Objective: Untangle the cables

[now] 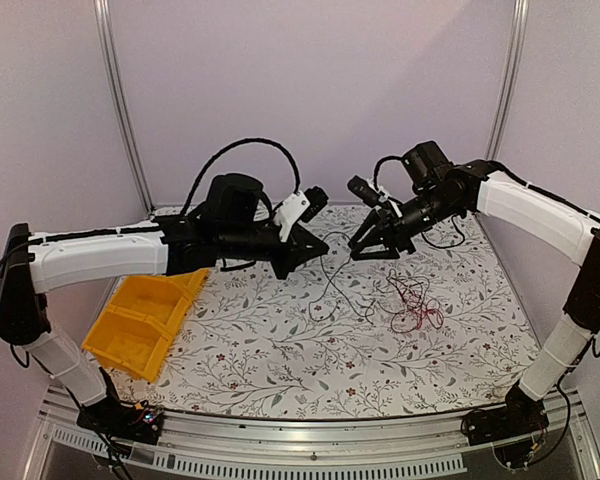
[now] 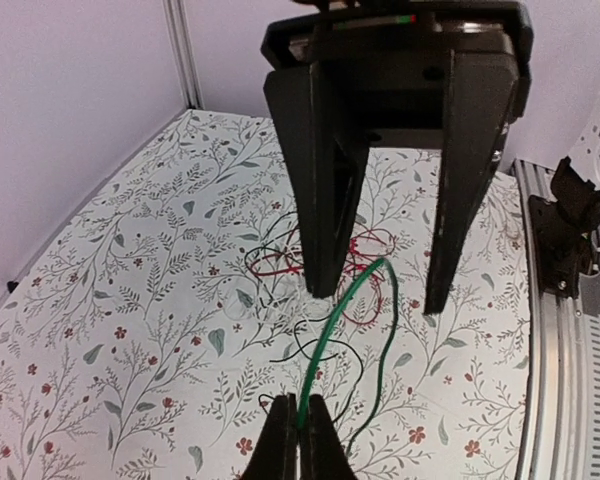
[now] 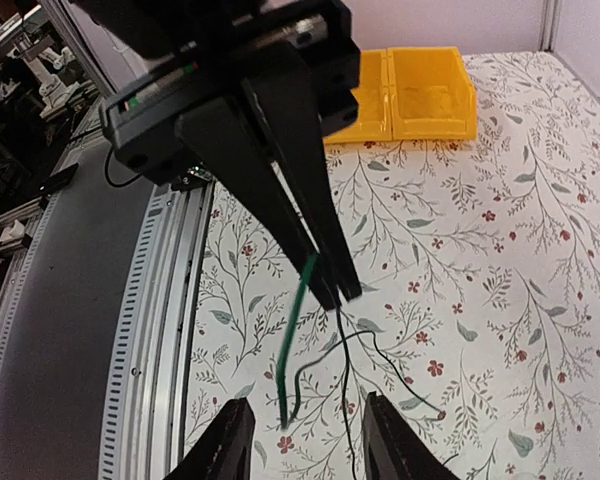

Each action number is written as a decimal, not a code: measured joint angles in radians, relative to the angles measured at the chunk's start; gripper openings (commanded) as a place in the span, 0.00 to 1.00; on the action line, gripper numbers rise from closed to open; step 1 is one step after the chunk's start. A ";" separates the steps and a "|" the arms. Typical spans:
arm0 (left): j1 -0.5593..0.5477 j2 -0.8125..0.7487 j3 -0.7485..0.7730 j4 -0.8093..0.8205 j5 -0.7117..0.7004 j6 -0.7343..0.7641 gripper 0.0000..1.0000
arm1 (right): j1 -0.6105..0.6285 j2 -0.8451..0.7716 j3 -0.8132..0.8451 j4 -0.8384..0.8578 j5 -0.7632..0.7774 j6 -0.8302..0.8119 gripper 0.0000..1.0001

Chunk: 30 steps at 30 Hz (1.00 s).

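Left gripper: fingers pressed together, with a green wire pinched between the tips. From the pinch the green wire is carried up in an arc, passed between the 2 spread fingers of the right gripper, and dropped back toward the cloth. Whether it touches either of those fingers cannot be told. Right gripper: fingers parted, nothing clamped. It is pointed at the left gripper, tips near tips, and both are raised above the middle of the table. Black wires: thin, laid in loose loops on the cloth below and between the 2 grippers. 1 strand is seen hanging from close to the left fingertips. Red wire tangle: bunched in a small knot of loops on the cloth, just right of the black loops and below the right gripper. It is overlapped by black strands in the left wrist view. Floral tablecloth: spread across the table under all the wires. Yellow bin: 3 compartments, placed at the left side of the table, well apart from the wires. Aluminium rail: run along the near edge, between the 2 arm bases.
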State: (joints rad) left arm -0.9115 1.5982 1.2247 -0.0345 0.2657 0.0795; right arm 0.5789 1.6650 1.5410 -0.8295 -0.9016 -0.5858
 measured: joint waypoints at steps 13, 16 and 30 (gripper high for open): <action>0.171 -0.352 0.004 -0.247 -0.296 -0.051 0.00 | -0.386 -0.213 -0.450 0.184 -0.058 0.052 0.51; 0.229 -0.397 0.006 -0.302 -0.386 -0.055 0.00 | -0.388 -0.216 -0.546 0.228 -0.050 0.062 0.51; 0.566 -0.520 -0.037 -0.397 -0.560 -0.047 0.00 | -0.388 -0.166 -0.602 0.341 -0.042 0.069 0.51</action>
State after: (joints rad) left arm -0.3454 1.0782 1.1881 -0.4320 -0.2943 0.0326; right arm 0.1905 1.4990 0.9390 -0.4881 -0.9432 -0.5171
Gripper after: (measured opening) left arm 0.018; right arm 0.512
